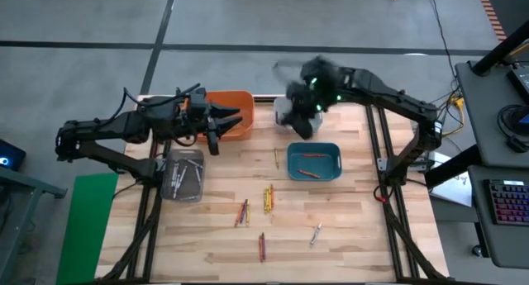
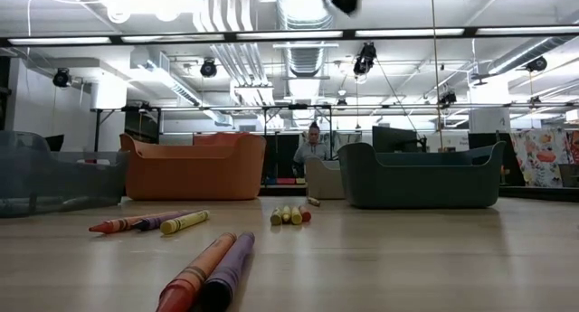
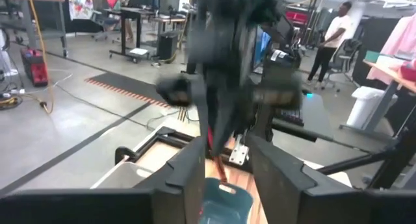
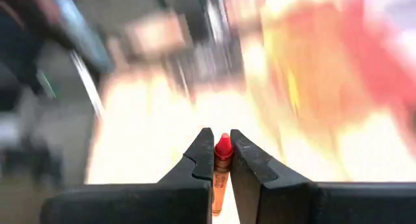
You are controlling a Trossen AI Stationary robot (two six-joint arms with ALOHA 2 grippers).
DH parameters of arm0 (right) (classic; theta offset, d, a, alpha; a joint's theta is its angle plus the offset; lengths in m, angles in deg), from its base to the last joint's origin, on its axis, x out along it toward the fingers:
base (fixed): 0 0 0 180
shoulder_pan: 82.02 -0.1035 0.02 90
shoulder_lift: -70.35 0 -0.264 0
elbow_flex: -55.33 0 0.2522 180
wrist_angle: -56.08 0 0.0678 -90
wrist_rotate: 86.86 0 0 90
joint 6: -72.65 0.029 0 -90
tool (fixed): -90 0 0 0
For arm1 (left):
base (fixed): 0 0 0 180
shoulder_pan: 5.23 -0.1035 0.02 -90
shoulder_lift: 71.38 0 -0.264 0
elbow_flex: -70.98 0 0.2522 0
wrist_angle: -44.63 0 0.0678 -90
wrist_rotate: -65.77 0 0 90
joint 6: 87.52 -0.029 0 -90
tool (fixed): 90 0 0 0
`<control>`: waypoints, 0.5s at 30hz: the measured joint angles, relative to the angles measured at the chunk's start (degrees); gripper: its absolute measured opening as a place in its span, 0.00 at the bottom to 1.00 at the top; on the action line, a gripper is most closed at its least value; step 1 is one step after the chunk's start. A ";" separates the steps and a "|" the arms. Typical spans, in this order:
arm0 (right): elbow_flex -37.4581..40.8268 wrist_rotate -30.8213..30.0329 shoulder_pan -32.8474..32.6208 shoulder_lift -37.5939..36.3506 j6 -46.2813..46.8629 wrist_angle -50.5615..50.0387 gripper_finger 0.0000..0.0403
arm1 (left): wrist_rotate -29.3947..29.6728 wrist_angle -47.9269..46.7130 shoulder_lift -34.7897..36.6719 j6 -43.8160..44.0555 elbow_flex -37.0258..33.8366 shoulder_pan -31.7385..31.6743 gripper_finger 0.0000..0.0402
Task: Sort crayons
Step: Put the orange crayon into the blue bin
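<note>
Several crayons lie loose on the wooden table: a yellow group (image 1: 268, 197), an orange-and-purple pair (image 1: 243, 211), a group of orange, purple and yellow, and a grey one (image 1: 316, 233). The low view shows them close up (image 2: 185, 222). My right gripper (image 4: 222, 136), blurred in the high view (image 1: 299, 126), hangs over the far middle of the table, shut on a red crayon (image 4: 223, 149). My left gripper (image 1: 227, 130) stands open and empty by the orange bin (image 1: 234, 111), pointing level toward the right arm (image 3: 224, 146). My right gripper pinches the red crayon between its two fingers, which lie along its length. The crayon's pointed tip (image 4: 223, 141) sticks out just past the fingertips, and the rest runs back between them. The crayon is lifted clear of the table.
A teal bin (image 1: 314, 161) with red crayons in it stands right of centre. A clear grey bin (image 1: 183, 173) is at the left, and a pale bin (image 1: 285, 111) sits under the right arm. The table's near half holds only loose crayons. A person stands in the room behind (image 2: 312, 145).
</note>
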 joint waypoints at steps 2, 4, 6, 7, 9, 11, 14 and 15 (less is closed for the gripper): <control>1.37 -2.93 -0.08 0.83 -3.95 -12.50 0.04 | 0.13 -0.89 0.39 0.00 0.02 -0.06 0.29; 3.91 -6.62 -0.82 1.71 -6.77 -21.82 0.04 | 1.33 -1.09 0.44 0.02 0.02 -0.06 0.29; 7.66 -9.40 -1.23 2.38 -7.93 -26.64 0.04 | 2.81 -1.46 0.26 0.01 0.02 -0.06 0.30; 9.69 -10.20 -1.29 2.50 -7.97 -27.67 0.03 | 3.34 -1.37 0.07 0.00 0.02 -0.07 0.29; 14.12 -11.34 -1.25 2.55 -7.99 -27.20 0.03 | 4.48 -1.47 -0.25 0.00 0.02 -0.10 0.29; 18.16 -11.45 -1.21 2.55 -7.94 -25.58 0.03 | 5.05 -1.53 -0.61 0.00 0.02 -0.11 0.29; 22.84 -11.47 -1.21 2.55 -7.48 -23.86 0.06 | 5.05 -1.76 -1.22 0.29 0.02 -0.11 0.29; 24.14 -11.38 -1.25 2.55 -7.10 -23.08 0.07 | 5.05 -1.82 -1.37 0.51 0.02 -0.11 0.30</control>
